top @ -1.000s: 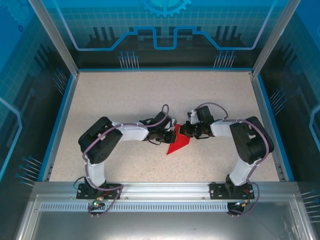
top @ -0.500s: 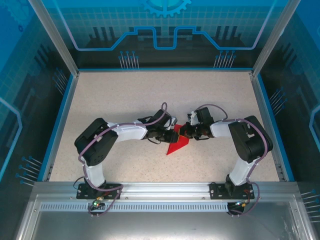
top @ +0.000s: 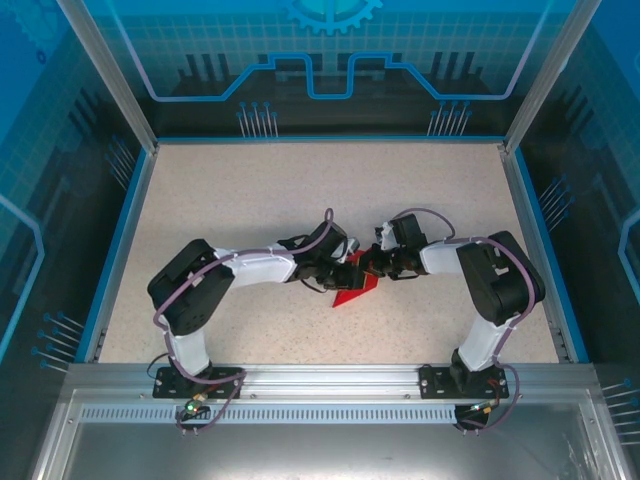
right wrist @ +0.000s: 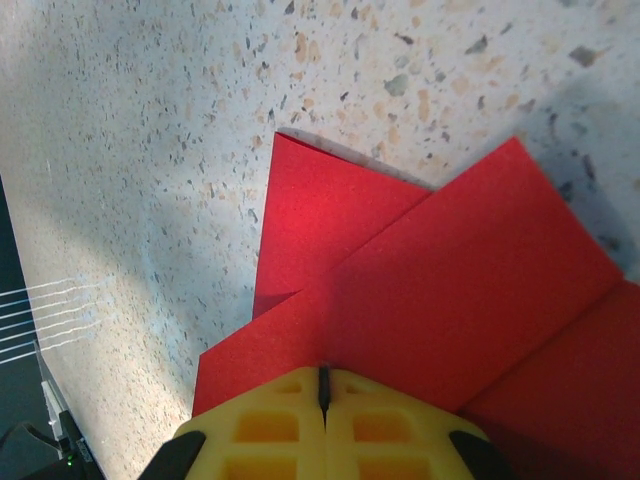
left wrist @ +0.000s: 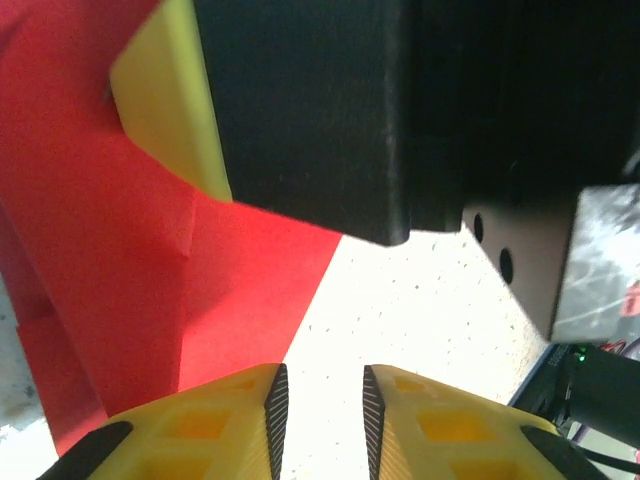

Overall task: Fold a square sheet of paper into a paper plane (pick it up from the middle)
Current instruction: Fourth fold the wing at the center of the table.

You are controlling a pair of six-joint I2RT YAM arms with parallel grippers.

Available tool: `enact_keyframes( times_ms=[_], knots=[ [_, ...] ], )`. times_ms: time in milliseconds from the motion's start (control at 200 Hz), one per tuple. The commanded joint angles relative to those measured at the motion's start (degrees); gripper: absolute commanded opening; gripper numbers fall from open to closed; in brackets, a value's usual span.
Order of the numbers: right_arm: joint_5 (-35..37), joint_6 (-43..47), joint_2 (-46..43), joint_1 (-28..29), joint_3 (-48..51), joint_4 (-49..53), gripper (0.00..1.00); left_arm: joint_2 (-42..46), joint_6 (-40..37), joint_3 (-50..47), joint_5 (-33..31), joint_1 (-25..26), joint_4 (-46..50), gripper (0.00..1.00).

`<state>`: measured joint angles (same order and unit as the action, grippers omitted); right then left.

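Observation:
The square sheet of paper (top: 349, 294) is bright red and lies on the table folded into overlapping flaps, with a point toward the near left. My left gripper (top: 343, 275) is at its left edge. In the left wrist view this gripper (left wrist: 320, 400) stands open, with bare table between its fingertips and the paper (left wrist: 110, 270) just to their left. My right gripper (top: 368, 266) meets it from the right. Its jaws (right wrist: 322, 385) are shut and their tips rest on the paper's top flap (right wrist: 450, 280). One yellow finger of the right gripper (left wrist: 165, 100) shows close ahead in the left wrist view.
The speckled table (top: 250, 200) is bounded by a blue rim (top: 120, 240) and aluminium posts. Both arm bases are bolted to the metal rail (top: 320, 378) at the near edge. The two grippers sit almost touching over the paper.
My left gripper has gone from shut to open and edged slightly right toward the right gripper. The right gripper has stayed shut on top of the paper.

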<state>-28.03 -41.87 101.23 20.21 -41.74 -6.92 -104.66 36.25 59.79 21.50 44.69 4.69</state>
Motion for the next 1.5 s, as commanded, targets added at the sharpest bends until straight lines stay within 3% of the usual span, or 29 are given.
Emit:
enact_keyframes(
  times_ms=[0,655,1040,1495],
  knots=[
    [8.54,-0.06,4.08,-0.27,1.10,5.84,0.00,-1.66,1.63,1.32,-0.51,0.32,3.87,0.28],
    [9.36,0.47,4.57,-0.26,0.88,7.24,0.00,-3.03,0.50,-0.73,-6.73,0.34,8.40,0.27],
    [9.48,0.73,4.50,-0.26,0.87,7.68,0.00,2.41,1.30,-5.76,-0.32,0.32,2.76,0.27],
    [9.57,0.75,5.00,-0.34,0.86,7.80,0.00,1.92,-0.60,-6.53,-6.20,0.31,9.08,0.23]
  ],
)
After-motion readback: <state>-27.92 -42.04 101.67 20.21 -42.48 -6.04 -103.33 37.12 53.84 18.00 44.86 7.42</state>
